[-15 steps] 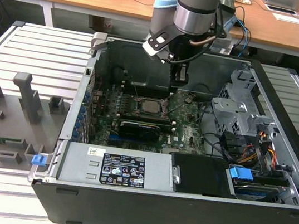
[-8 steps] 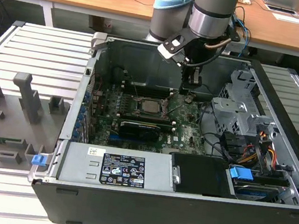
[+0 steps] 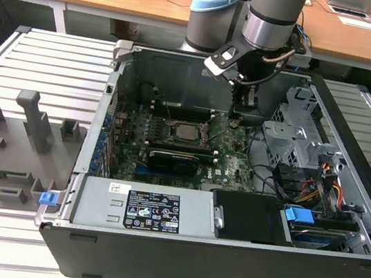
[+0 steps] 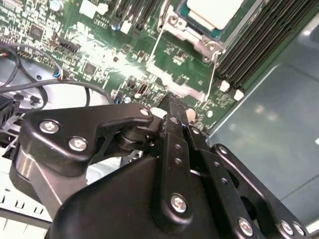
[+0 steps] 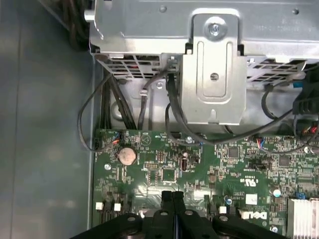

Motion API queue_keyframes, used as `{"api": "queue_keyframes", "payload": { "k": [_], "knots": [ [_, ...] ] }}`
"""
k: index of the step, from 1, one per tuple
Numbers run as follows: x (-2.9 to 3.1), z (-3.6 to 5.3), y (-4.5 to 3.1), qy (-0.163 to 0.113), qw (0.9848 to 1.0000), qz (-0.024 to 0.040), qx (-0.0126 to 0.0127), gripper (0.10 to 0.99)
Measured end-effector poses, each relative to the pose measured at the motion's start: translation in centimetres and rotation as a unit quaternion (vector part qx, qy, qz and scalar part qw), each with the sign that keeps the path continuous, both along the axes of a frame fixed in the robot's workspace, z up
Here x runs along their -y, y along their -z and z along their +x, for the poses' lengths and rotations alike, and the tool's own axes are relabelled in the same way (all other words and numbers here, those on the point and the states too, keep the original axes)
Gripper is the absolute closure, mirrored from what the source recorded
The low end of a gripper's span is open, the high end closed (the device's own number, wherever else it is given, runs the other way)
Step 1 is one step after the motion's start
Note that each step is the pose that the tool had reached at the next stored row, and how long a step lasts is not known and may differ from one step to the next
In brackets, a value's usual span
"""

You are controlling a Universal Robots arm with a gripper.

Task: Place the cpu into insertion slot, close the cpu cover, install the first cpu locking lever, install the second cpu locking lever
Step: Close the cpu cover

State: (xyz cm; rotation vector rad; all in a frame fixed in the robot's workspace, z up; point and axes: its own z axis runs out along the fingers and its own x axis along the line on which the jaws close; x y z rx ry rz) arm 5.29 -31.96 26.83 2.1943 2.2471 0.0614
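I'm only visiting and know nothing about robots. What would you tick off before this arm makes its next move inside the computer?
1. Is the cpu seated in the insertion slot? Ok, it lies flat.
2. Is the cpu cover down? No, it stands open beside the chip.
3. Are both locking levers latched? Cannot tell.
4. Is the gripper empty? Ok, shut on nothing.
5. Is it positioned low over the motherboard, near the socket's corner? Ok.
6. Are the cables away from the fingers? Ok.

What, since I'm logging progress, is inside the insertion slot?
The cpu lies in the insertion slot, silver top up, with the cpu cover open beside it. The slot's floor beneath the chip is covered, so it cannot be seen.
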Motion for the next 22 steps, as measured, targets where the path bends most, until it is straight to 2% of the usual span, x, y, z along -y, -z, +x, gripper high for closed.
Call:
{"api": "queue_keyframes", "payload": {
  "k": [4,9,16,22],
  "knots": [
    [-0.05,0.43,0.47,0.0,1.0,-0.0001,0.0,0.98],
    [-0.06,0.47,1.25,0.0,1.0,0.0,0.0,0.98],
    [-0.06,-0.21,1.45,0.0,1.0,-0.0002,0.0,0.98],
    [-0.06,-1.2,1.47,0.0,1.0,-0.0001,0.0,0.98]
  ]
}}
